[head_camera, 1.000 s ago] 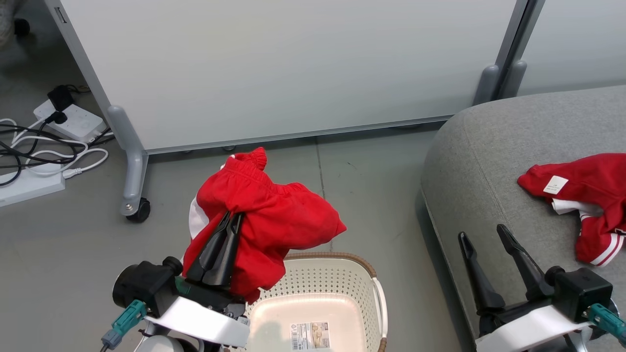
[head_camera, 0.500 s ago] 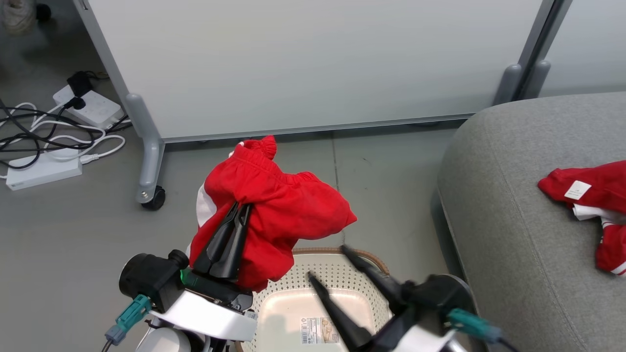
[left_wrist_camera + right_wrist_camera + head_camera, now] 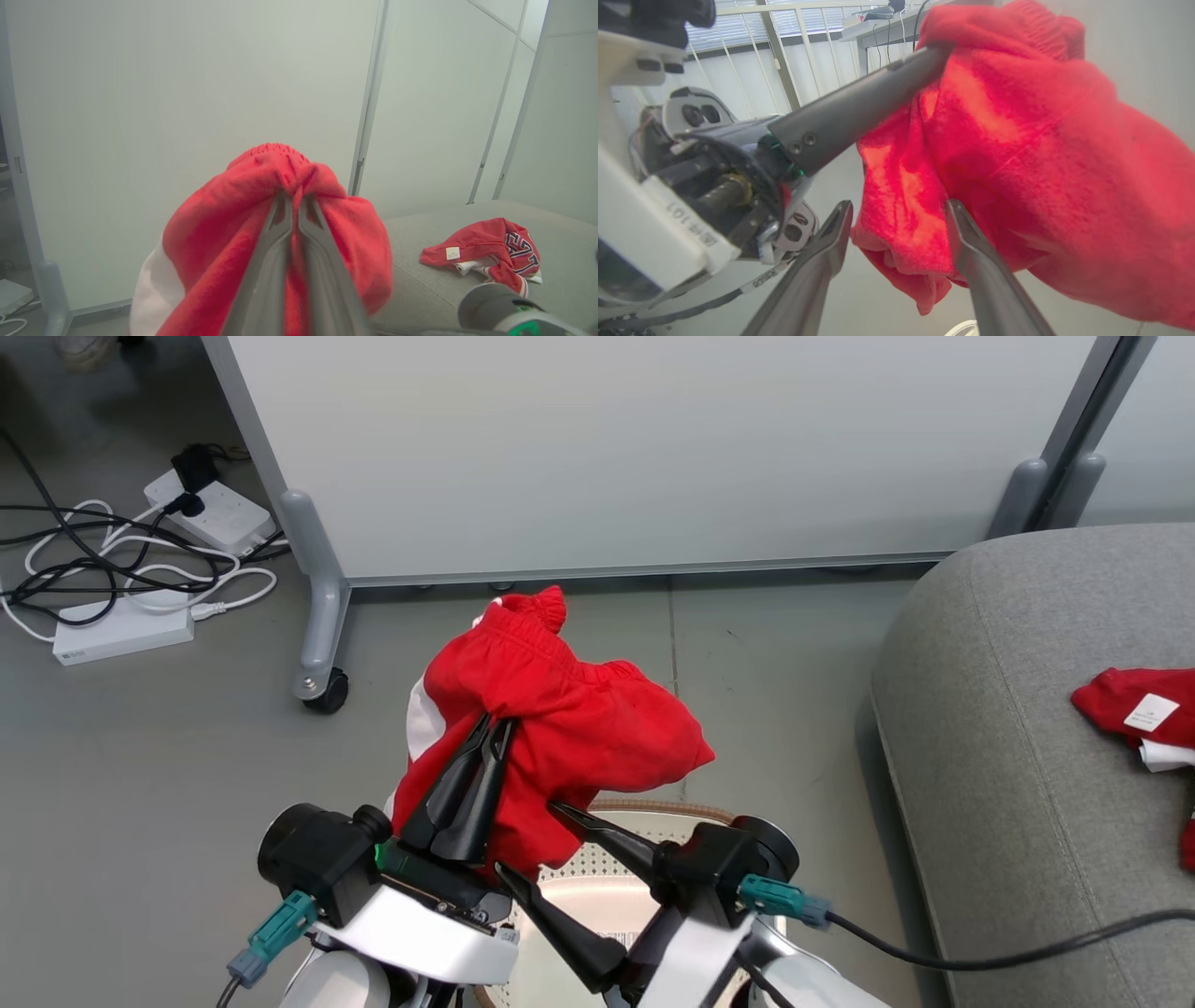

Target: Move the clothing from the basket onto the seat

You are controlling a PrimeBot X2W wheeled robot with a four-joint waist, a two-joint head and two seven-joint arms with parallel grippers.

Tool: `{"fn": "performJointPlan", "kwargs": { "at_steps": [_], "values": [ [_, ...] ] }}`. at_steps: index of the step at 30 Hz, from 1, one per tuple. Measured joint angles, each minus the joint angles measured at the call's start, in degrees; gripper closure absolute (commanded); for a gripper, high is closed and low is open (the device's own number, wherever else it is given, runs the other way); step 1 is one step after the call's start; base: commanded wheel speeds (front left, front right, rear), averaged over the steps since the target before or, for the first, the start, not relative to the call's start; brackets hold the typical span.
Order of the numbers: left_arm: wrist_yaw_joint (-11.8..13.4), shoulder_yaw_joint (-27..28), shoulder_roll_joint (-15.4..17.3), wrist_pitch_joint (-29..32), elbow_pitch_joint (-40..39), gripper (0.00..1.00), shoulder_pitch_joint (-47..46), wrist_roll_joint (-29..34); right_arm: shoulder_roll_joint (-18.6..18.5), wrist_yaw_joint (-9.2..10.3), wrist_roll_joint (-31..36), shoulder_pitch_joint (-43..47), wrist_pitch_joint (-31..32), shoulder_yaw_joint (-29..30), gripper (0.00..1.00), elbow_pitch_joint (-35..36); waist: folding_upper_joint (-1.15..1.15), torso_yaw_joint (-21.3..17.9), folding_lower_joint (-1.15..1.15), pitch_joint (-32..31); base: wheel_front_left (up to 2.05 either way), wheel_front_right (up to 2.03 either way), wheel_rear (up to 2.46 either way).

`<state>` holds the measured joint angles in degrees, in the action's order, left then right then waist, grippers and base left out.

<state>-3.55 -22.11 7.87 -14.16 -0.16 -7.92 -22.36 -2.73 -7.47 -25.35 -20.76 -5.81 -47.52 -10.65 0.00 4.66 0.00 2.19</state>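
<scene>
Much of the basket (image 3: 672,808) is hidden behind both arms and the hanging cloth. A stretch of its brown far rim, some perforated wall and a patch of pale base show, so what lies inside cannot be told. A second red garment (image 3: 481,245) lies on the sofa (image 3: 1027,756), cut off by the right edge of the head view. The left wrist view takes in the whole crumpled heap, with a white label and dark, white-edged numerals that are folded and hard to read.

The left gripper (image 3: 498,723) rises from the lower left, fingers pointing up and away toward the pale partition (image 3: 653,448). Its jaws are together, clamped on the red garment (image 3: 579,728). The garment drapes over the tips like a hood and hangs in the air above the near floor and the basket's far rim (a white panel shows on its left side, a gathered waistband at the top).

The right gripper (image 3: 525,837) reaches in from the lower right, turned leftward over the basket toward the left gripper. Its jaws stand wide apart at the garment's lower folds. In the right wrist view, red cloth hangs between the two fingers and spreads past the right one, which overlaps it. Whether either finger touches the fabric cannot be told. A dark cable (image 3: 980,952) runs from its teal plug off to the right.

Power strips and tangled cords (image 3: 140,560) lie on the floor at upper left.
</scene>
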Motion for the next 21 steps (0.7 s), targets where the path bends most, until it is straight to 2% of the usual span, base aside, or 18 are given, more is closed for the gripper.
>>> {"fn": "performJointPlan", "kwargs": {
  "at_steps": [3,4,6,7,17,18,19,20,21],
  "values": [
    [-0.2,-0.4,-0.2,0.0,0.0,1.00,-0.3,0.0,-0.1,0.00,-1.4,-2.7,-0.8,-2.7,0.00,-3.5,0.00,0.4,0.00,0.1,0.00,0.00,0.00],
    [-0.3,-0.5,-0.2,-0.1,0.1,1.00,-0.4,0.0,0.0,0.00,-2.1,-3.5,-1.3,-3.3,0.16,-4.4,0.00,0.6,0.00,0.1,0.00,0.00,0.00],
    [-0.4,-0.7,-0.1,-0.1,0.2,1.00,-0.5,0.0,0.0,-0.01,-3.1,-4.6,-2.2,-4.1,0.98,-6.1,0.00,0.8,0.00,0.1,0.00,0.00,0.00],
    [-0.5,-0.8,-0.1,-0.1,0.2,1.00,-0.5,0.0,0.0,-0.01,-3.6,-5.1,-2.8,-4.4,1.00,-6.8,0.00,0.9,0.00,0.2,0.00,0.00,0.00],
    [-0.7,-0.7,0.2,-0.5,-0.3,1.00,-0.9,0.2,0.0,-0.01,-6.6,-8.2,-6.6,-4.6,1.00,-10.5,0.00,0.3,0.00,0.9,0.00,0.00,0.00],
    [-0.7,-0.6,0.2,-0.5,-0.5,0.91,-1.0,0.2,0.0,-0.01,-6.6,-8.2,-6.9,-4.4,1.00,-10.6,0.00,0.3,0.00,0.9,0.00,0.00,0.00],
    [-0.7,-0.4,0.1,-0.5,-0.7,0.60,-1.0,0.2,0.0,-0.01,-6.8,-8.3,-7.2,-3.9,1.00,-10.7,0.00,0.2,0.00,0.9,0.00,0.00,0.00],
    [-0.7,-0.2,0.0,-0.5,-1.1,0.04,-1.1,0.2,0.0,-0.01,-6.9,-8.4,-7.4,-3.3,1.00,-10.9,0.00,0.0,0.00,0.8,0.00,0.00,0.00],
    [-0.7,0.0,0.1,-0.6,-1.4,0.00,-1.1,0.4,0.0,-0.01,-6.9,-8.6,-7.8,-2.7,1.00,-11.1,0.00,-0.1,0.00,0.8,0.00,0.00,0.00]
  ]
}}
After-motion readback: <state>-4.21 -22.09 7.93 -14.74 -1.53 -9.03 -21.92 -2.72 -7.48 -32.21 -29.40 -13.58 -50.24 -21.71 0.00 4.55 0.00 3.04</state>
